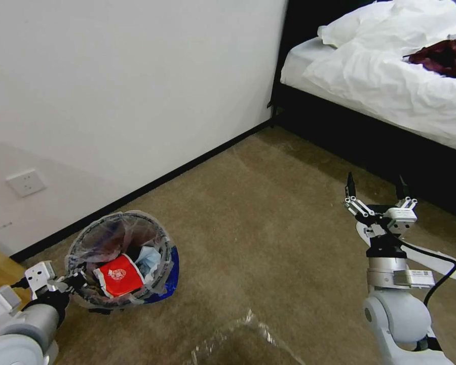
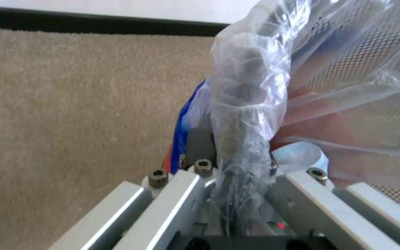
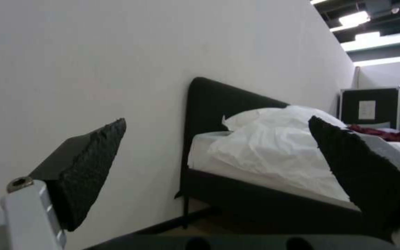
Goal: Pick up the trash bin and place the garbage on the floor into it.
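Left gripper (image 1: 75, 282) is clamped on the plastic-lined rim of the trash bin (image 1: 120, 258), one finger inside the mesh wall and one outside, as the left wrist view shows. It holds the bin low at the robot's left, near the wall (image 1: 111, 76), with a red-white carton (image 1: 119, 275) and blue mask (image 1: 149, 258) already inside. Carrying well likely means keeping the bin level, since the liner is slippery. Right gripper (image 1: 375, 190) hangs spread open and empty above the floor (image 1: 248, 213), near the bed (image 1: 390, 81).
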